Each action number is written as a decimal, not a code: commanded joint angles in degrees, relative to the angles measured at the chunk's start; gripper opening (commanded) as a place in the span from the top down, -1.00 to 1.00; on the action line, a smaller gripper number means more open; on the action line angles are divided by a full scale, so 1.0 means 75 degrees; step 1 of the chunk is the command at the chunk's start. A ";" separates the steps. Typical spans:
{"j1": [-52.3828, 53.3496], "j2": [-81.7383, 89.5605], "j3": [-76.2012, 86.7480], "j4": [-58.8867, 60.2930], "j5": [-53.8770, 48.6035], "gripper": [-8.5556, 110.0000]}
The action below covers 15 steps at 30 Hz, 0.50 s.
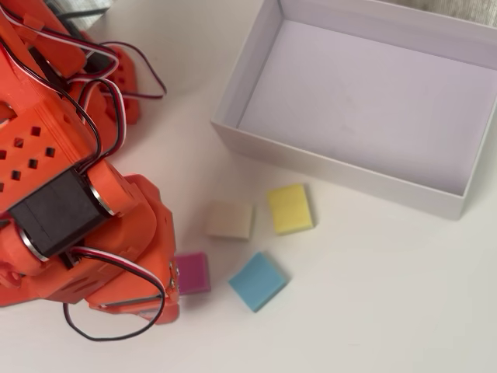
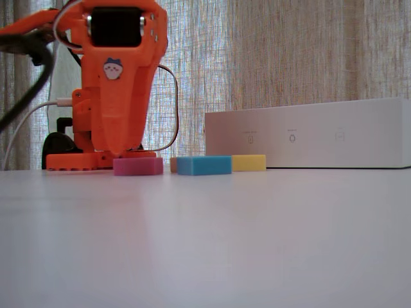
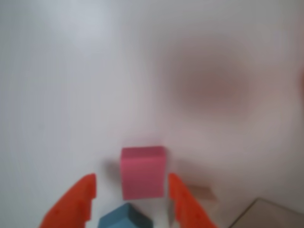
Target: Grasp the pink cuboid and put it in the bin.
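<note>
The pink cuboid (image 3: 142,172) lies flat on the table (image 3: 71,95), right between the two fingers of the open end effector (image 3: 130,185), which holds nothing.

I see a smooth white worktop (image 2: 212,244) filling the lower half of the fixed view, matte and faintly glossy near the front. Behind it hangs a beige woven curtain (image 2: 289,51) with daylight glowing through, brightest at the left. From overhead, the worktop (image 1: 373,311) looks evenly lit, shadows soft; a strip of grey fabric (image 1: 458,8) shows at the top right corner.
</note>
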 commanded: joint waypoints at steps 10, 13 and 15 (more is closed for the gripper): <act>-0.0211 -0.0562 0.0012 -0.0598 -0.0152 0.55; -0.0211 -0.0750 0.0023 -0.0715 -0.0187 0.57; -0.0211 -0.0891 0.0023 -0.0762 -0.0211 0.58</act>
